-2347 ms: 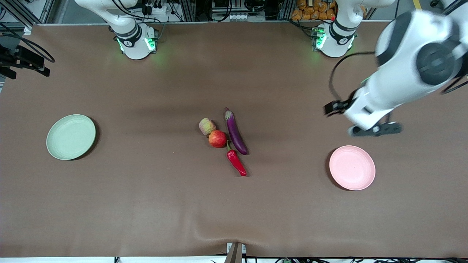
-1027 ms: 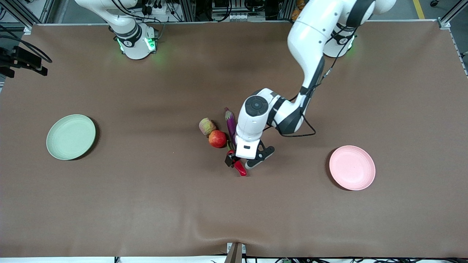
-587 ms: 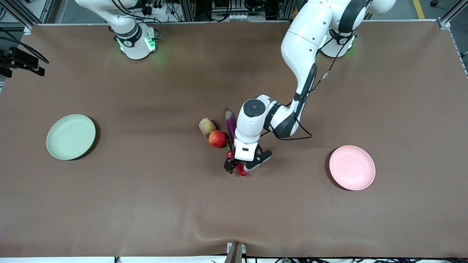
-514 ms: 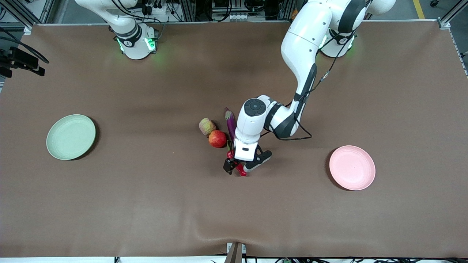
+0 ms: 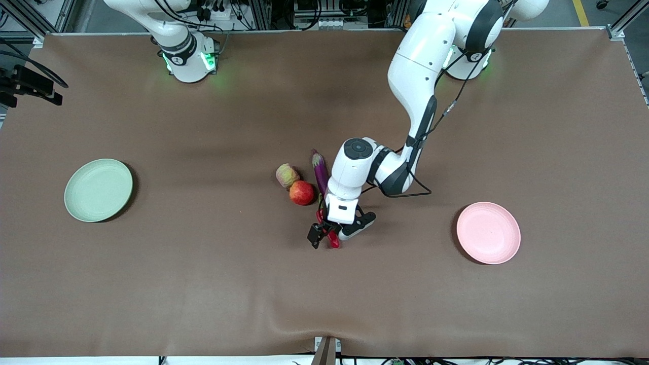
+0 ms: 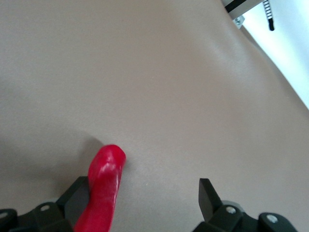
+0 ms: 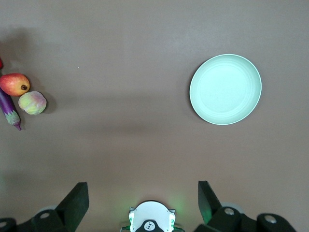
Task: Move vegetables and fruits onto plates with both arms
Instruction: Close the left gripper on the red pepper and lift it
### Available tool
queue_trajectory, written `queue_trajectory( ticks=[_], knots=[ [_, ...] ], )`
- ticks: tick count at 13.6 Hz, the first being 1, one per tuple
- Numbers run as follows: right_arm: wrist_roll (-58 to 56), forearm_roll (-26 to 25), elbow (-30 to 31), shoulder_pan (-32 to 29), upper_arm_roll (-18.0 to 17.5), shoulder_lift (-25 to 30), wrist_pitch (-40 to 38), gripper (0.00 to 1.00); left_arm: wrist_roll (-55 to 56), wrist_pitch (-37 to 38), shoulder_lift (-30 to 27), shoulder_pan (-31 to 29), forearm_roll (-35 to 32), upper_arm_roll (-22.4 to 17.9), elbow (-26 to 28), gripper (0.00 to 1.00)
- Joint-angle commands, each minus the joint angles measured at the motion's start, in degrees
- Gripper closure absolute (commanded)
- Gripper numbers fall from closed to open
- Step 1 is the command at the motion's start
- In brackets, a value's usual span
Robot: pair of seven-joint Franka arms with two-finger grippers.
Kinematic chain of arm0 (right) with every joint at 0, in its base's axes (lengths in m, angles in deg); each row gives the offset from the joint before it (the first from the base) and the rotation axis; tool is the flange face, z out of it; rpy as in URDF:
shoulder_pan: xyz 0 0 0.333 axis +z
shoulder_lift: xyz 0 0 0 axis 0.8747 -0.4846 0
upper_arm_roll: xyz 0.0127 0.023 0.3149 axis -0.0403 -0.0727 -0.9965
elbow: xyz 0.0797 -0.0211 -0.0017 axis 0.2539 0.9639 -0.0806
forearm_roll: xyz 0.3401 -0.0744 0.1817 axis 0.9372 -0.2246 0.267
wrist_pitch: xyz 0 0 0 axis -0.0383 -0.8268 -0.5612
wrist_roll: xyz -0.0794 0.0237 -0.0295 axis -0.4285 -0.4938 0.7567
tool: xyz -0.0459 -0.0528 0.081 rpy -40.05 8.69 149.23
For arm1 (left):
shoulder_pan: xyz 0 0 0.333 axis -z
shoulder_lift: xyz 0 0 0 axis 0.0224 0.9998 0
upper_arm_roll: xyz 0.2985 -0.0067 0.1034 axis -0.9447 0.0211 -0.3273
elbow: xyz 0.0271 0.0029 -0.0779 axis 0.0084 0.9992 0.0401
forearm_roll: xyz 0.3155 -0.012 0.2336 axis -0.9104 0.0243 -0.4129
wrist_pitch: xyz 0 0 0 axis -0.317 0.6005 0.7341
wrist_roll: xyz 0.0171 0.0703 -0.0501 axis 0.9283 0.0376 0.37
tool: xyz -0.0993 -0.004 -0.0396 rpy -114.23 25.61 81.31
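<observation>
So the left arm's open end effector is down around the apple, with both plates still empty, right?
Not the apple. In the left wrist view the open left end effector straddles the red chili pepper; the apple sits untouched beside it. Both plates, green and pink, are empty.

A brown cloth point(image 5: 203, 284) is spread over the whole table and is slightly rumpled toward six o'clock, where a grey metal bracket point(image 5: 327, 351) is seen at its edge. The open right end effector, black with cables point(image 5: 30, 87), is held above the table at about ten o'clock — aluminium framing point(image 5: 263, 12) is lined along twelve o'clock.
</observation>
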Motion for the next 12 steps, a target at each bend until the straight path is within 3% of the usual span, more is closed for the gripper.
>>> queue_trajectory(
  ticks=[1, 7, 11, 12],
  knots=[
    [-0.8, 1.0, -0.7, -1.3, -0.5, -0.3, -0.9, 0.00, -0.9, -1.4, -0.4, -0.6, -0.7, -0.4, 0.6, 0.00],
    [-0.9, 1.0, -0.7, -1.3, -0.5, -0.4, -0.9, 0.00, -9.6, -1.4, -1.8, 0.4, -0.7, -0.4, 4.9, 0.00],
    [-0.8, 1.0, -0.7, -1.3, -0.5, -0.4, -0.9, 0.00, -9.5, -1.5, -1.7, 0.8, -0.7, -0.4, 5.2, 0.00],
    [-0.8, 1.0, -0.7, -1.4, -0.5, -0.4, -0.9, 0.00, -9.5, -1.5, -1.6, 1.3, -0.7, -0.4, 5.2, 0.19]
  ],
)
